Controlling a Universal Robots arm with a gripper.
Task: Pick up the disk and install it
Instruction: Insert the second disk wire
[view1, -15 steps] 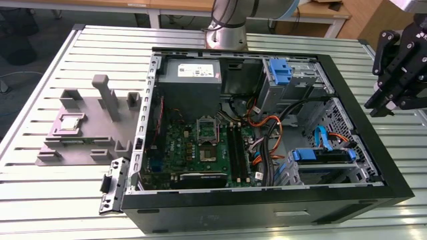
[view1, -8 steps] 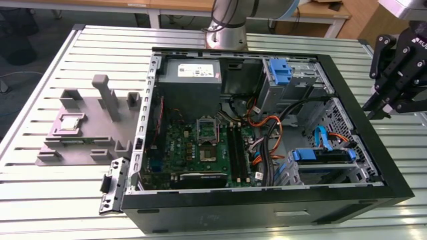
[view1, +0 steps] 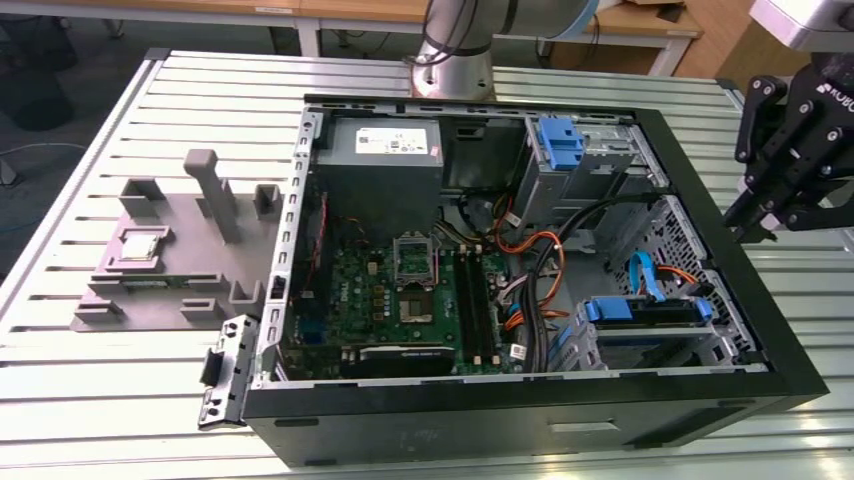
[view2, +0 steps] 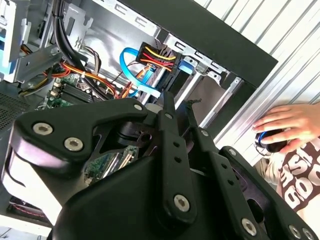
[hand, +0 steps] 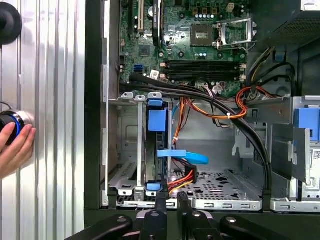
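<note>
open computer case (view1: 694, 395) on the slatted worktop (view1: 80, 380). the disk (view1: 645, 310), in its blue bracket, already stands on edge in the drive cage at the case's corner on the exterior view's right, cables plugged into it in the first wrist view. the hand (view1: 763, 222) hangs just outside that wall, fingertips (hand: 161, 196) nearly together and holding nothing. judged stage: installation looks complete, with the arm clear of the case. a person's hand (hand: 12, 147) rests on a round controller (hand: 9, 121) nearby.
</note>
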